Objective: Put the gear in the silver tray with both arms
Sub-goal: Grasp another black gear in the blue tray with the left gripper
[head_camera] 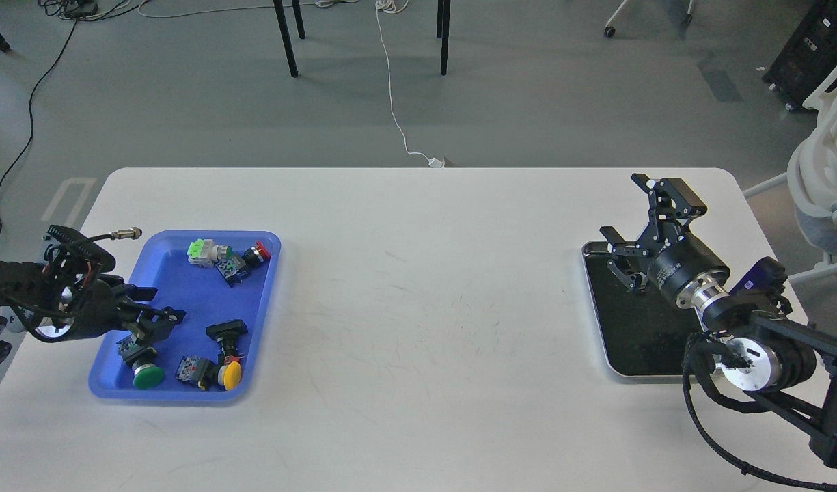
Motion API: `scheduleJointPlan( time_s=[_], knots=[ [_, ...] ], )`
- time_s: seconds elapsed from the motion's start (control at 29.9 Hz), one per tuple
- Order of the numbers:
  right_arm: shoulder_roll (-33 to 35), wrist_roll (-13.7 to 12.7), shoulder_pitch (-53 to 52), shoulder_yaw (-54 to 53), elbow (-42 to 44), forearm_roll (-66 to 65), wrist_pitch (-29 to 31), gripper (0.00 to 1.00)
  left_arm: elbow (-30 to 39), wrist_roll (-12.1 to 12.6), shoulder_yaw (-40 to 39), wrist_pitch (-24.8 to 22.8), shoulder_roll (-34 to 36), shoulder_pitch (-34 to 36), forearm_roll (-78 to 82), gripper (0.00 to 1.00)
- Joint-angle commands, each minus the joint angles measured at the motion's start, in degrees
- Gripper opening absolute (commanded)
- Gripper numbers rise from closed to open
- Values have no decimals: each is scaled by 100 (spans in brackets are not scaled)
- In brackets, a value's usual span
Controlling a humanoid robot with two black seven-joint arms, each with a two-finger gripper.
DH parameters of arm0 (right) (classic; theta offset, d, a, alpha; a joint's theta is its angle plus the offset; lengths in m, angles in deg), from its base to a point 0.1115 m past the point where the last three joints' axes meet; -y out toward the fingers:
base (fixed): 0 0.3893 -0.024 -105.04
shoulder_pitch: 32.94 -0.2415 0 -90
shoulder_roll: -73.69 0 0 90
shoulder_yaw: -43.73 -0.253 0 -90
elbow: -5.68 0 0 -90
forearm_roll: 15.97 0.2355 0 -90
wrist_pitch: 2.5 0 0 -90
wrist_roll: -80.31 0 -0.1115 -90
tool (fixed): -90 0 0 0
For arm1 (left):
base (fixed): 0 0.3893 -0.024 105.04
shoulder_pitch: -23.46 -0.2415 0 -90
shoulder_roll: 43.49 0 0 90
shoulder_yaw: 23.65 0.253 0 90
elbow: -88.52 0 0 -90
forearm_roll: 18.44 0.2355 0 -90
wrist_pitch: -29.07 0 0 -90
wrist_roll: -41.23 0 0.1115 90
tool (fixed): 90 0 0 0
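Two arms over a white desk [418,287], trays at either end.

The silver tray [599,342] lies at the desk's right, long axis running away from the robot; the right gripper [640,219], jaws spread, hovers over it. The left gripper [152,321] reaches into the blue tray [179,294] of pushbuttons, seemingly around the green button [147,375]. No lettering is legible.

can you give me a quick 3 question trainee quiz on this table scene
1. True or false: the silver tray already holds a part.
2. Which tool is over the blue tray: A) left tool, B) right tool?
3. Fill in: the button nearest the left tool has a ____ cap.

Key: 1 false, no part shows in it. 2 A. 3 green.
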State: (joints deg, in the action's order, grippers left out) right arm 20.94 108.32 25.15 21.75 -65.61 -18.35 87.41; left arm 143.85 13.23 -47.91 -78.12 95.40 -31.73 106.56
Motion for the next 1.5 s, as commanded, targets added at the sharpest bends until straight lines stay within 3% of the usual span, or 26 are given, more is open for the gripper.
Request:
scheduleJointPlan(
  time_s=[0.0,0.43,0.53,0.84,1.17,1.37,1.47],
  knots=[
    [2,0,0,0,1,0,0,97,-48,0,1,-4,-11,-10,-1,65],
    [11,0,0,9,1,-9,0,97,-207,0,9,5,-169,-19,-38,51],
    [11,0,0,9,1,-9,0,97,-207,0,176,23,-160,-1,-46,36],
    [11,0,9,9,-8,-9,0,97,-215,0,291,216,-152,-1,-38,13],
    [11,0,0,0,-8,-9,0,97,-66,0,264,190,-117,393,-310,12],
    [11,0,0,0,1,-9,0,97,460,0,264,67,103,1096,-424,13],
    [19,0,-9,0,10,-9,0,97,1013,0,255,-213,112,1536,-433,13]
  ],
)
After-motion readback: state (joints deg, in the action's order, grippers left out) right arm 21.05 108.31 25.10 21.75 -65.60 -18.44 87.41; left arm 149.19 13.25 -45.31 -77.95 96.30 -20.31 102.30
